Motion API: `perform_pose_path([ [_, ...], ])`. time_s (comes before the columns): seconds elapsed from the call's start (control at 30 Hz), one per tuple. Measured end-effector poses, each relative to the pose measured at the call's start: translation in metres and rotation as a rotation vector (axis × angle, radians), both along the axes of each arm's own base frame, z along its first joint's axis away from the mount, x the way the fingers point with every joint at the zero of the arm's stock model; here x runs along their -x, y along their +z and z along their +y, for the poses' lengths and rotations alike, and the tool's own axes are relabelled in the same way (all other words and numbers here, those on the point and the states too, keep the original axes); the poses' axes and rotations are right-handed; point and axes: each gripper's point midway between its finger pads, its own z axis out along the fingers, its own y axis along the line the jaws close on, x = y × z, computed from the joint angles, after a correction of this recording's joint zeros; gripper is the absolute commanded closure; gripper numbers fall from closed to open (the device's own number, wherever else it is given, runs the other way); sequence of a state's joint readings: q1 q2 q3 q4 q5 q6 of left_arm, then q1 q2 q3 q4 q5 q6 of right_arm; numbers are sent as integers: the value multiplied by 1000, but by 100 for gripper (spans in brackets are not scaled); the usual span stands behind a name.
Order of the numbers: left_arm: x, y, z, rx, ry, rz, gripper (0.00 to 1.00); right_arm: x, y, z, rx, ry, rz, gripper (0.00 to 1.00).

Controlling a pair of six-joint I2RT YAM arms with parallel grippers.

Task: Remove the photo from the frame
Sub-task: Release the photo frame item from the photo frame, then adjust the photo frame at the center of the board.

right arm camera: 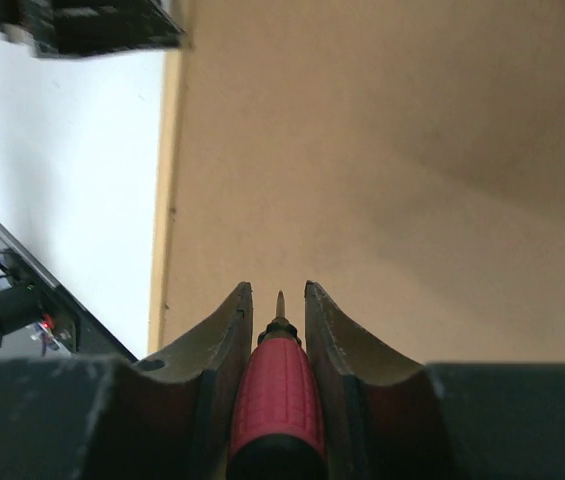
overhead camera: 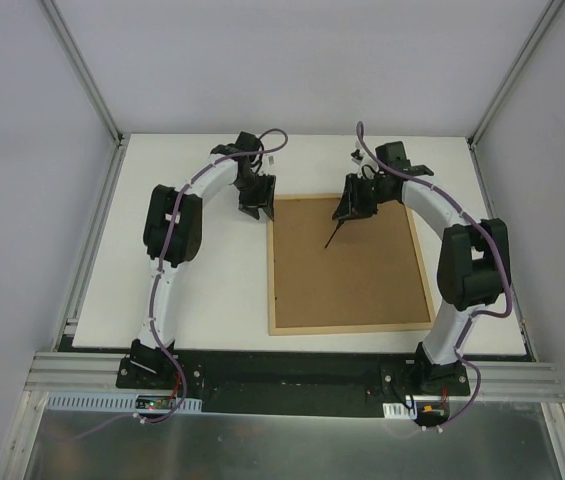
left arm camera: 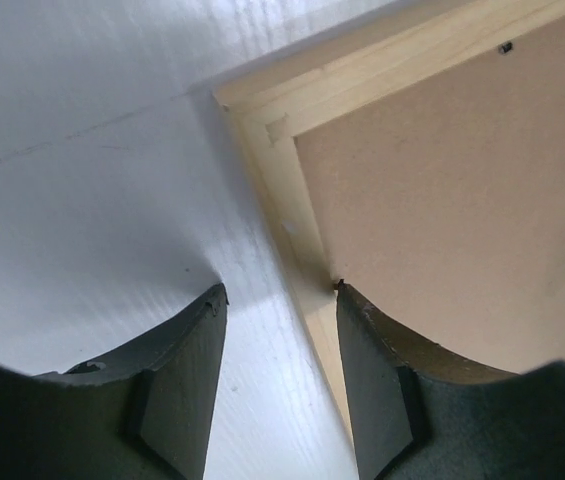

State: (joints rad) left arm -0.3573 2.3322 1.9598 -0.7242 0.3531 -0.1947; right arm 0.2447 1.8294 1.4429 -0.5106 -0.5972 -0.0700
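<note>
My left gripper (left arm camera: 277,290) nearer, jaws apart, straddling left rail of frame (left arm camera: 297,225) by far corner; right gripper (right arm camera: 279,292) clamps red-handled screwdriver (right arm camera: 276,395).

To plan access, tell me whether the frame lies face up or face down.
Face down: the frame lies flat, its brown fibreboard back turned upward inside the light wood rim.

The frame (overhead camera: 362,280) lies face hidden, the screwdriver (right arm camera: 277,400) cropped below
</note>
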Motion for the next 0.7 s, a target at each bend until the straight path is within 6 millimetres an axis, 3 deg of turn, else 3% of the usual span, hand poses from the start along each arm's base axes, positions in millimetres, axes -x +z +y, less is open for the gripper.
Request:
perform_pose_path([
  [0.2, 8, -3, -9, -6, -20, 20, 52, 17, -31, -10, 71, -4, 58, 100],
  [0.37, 14, -3, -17, -7, -36, 23, 53, 16, -36, -15, 101, -15, 54, 100],
  [0.7, 12, -6, -14, -65, -26, 5, 59, 14, -40, -20, 139, -34, 46, 100],
])
